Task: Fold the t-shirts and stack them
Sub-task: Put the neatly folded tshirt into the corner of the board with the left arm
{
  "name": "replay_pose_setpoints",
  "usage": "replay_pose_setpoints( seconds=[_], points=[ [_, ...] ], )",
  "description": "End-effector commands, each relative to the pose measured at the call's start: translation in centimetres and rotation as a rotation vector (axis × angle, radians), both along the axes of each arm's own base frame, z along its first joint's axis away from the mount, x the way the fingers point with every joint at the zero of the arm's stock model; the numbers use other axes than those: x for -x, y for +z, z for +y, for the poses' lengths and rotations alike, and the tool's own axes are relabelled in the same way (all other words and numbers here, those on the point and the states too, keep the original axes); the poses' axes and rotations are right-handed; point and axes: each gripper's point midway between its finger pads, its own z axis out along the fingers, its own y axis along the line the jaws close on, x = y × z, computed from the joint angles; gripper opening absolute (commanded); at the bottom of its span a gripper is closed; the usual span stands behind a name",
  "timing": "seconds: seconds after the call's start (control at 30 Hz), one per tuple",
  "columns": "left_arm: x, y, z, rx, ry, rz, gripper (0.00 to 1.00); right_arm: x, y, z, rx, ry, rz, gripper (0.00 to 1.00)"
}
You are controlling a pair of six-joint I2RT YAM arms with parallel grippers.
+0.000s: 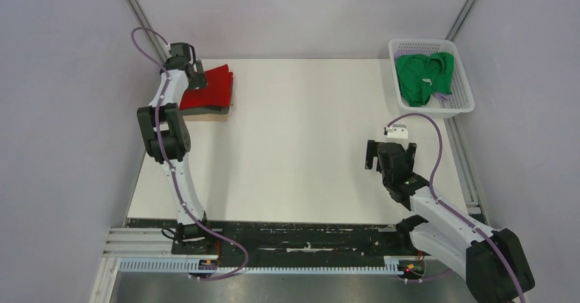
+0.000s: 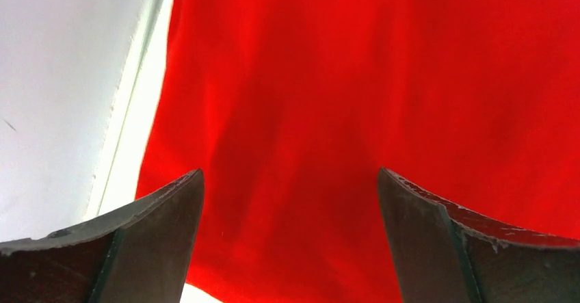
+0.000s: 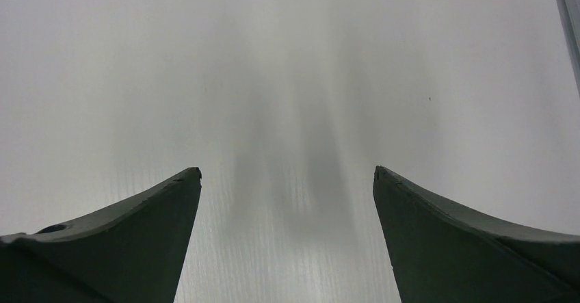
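A folded bright red t-shirt (image 1: 211, 88) lies at the table's far left on top of a stack. A dark grey t-shirt's edge (image 1: 206, 111) shows under it. The red shirt fills the left wrist view (image 2: 356, 91). My left gripper (image 1: 197, 76) is open just above the red shirt's left part, its fingers apart and holding nothing (image 2: 291, 180). A crumpled green t-shirt (image 1: 424, 77) lies in the white basket (image 1: 459, 109) at the far right. My right gripper (image 1: 390, 154) is open and empty over bare table (image 3: 287, 176). I cannot make out a tan shirt.
The white table (image 1: 301, 139) runs between grey walls. Its left edge and the wall show in the left wrist view (image 2: 123, 132). A small white camera mount sits on my right gripper. The arm bases stand on the black rail at the near edge.
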Motion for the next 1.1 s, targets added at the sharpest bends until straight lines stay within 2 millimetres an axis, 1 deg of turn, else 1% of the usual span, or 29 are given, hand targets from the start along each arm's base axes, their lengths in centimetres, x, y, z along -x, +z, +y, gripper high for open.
replay_pose_setpoints(
  seconds=[0.0,0.07,0.13,0.23,0.33,0.47,0.53,0.63,0.7,0.73,0.77,0.8,0.87,0.93,1.07],
  points=[
    [0.3,1.5,-1.7,0.166,-0.063,-0.120,1.00,-0.6,0.5,0.3,-0.009,0.013,-0.027,0.98],
    [0.6,0.8,-1.3,0.161,-0.064,-0.121,1.00,-0.6,0.5,0.2,-0.007,0.009,-0.030,0.98],
    [1.2,-0.6,-0.9,0.138,-0.060,-0.090,1.00,-0.6,0.5,0.3,-0.011,0.011,-0.031,0.98],
    [1.9,-2.0,-1.2,0.129,-0.097,-0.082,1.00,-0.5,0.4,0.3,-0.010,0.016,-0.027,0.98],
    [2.5,-2.0,-1.4,0.104,-0.141,-0.119,1.00,-0.4,0.2,0.2,-0.006,0.014,-0.023,0.98],
    [3.2,-1.0,-0.4,0.035,-0.126,-0.143,1.00,-0.3,0.1,0.1,-0.001,0.016,-0.021,0.98],
    [3.1,0.5,-0.4,0.030,-0.127,-0.165,1.00,-0.3,0.1,0.2,-0.002,0.018,-0.021,0.98],
    [3.0,3.8,-0.8,0.041,-0.124,-0.238,1.00,-0.3,0.0,0.3,-0.005,0.024,-0.018,0.98],
    [3.0,6.0,-1.4,0.065,-0.138,-0.295,1.00,-0.2,-0.1,0.3,-0.007,0.027,-0.015,0.98],
    [3.0,7.2,-1.7,0.077,-0.142,-0.324,1.00,-0.6,0.4,0.5,-0.018,0.027,-0.040,0.98],
    [3.0,8.3,-2.1,0.101,-0.143,-0.358,1.00,-0.6,0.4,0.6,-0.020,0.028,-0.040,0.98],
    [3.1,8.9,-2.7,0.124,-0.156,-0.380,1.00,-0.7,0.4,0.6,-0.022,0.029,-0.043,0.98],
    [3.1,9.3,-4.4,0.195,-0.212,-0.413,1.00,-0.7,0.6,0.7,-0.030,0.030,-0.048,0.98],
    [3.2,8.8,-5.1,0.258,-0.197,-0.430,1.00,-0.8,0.7,0.8,-0.036,0.036,-0.057,0.98],
    [4.2,6.2,-7.3,0.400,-0.199,-0.422,1.00,-0.9,0.7,1.0,-0.034,0.045,-0.053,0.98]
  ],
)
